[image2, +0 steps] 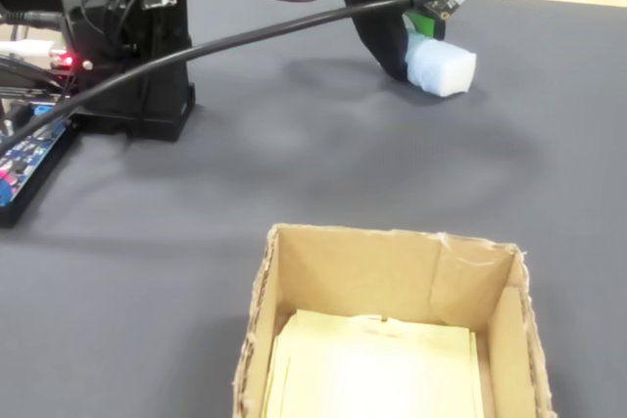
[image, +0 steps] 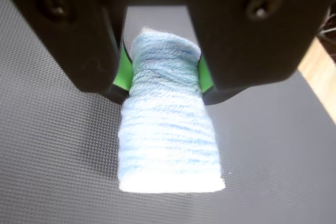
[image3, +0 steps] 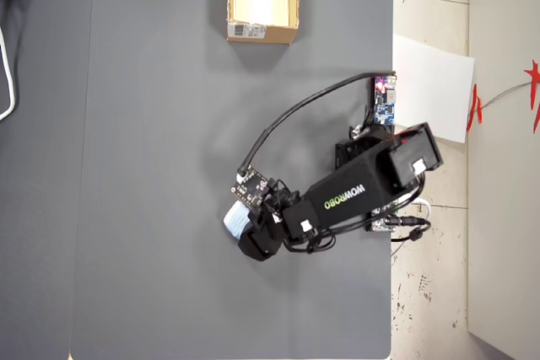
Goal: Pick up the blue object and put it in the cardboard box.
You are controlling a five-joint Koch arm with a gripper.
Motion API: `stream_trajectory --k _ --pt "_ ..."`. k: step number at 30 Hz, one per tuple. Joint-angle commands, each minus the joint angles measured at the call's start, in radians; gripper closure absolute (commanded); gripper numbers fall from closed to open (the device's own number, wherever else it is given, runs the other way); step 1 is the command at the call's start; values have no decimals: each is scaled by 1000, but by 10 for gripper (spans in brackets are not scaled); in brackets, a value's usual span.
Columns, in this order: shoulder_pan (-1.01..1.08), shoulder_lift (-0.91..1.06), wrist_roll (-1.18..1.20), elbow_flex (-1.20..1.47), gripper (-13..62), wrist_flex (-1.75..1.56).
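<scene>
Pale-blue and soft, the blue object (image: pixel 167 124) sat pinched between the jaws of my gripper (image: pixel 164 74) over the grey mat (image: pixel 58 161) — grasp done, carry to the empty cardboard box (image3: pixel 261 33) well apart remaining.

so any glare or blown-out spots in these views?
Wrist view: blue object whites out along its lower edge. Fixed view: glare on the bottom of the cardboard box, soft shadows on the mat. Overhead view: inside of the cardboard box washes out pale; paper sheet reads bright white.
</scene>
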Motion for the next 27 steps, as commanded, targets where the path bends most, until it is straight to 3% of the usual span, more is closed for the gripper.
stream_trajectory --k 1,15,27 --pt "3 52 -6 -28 442 -87" --pt "167 462 -209 207 443 -321" --pt "509 736 -434 472 442 -568"
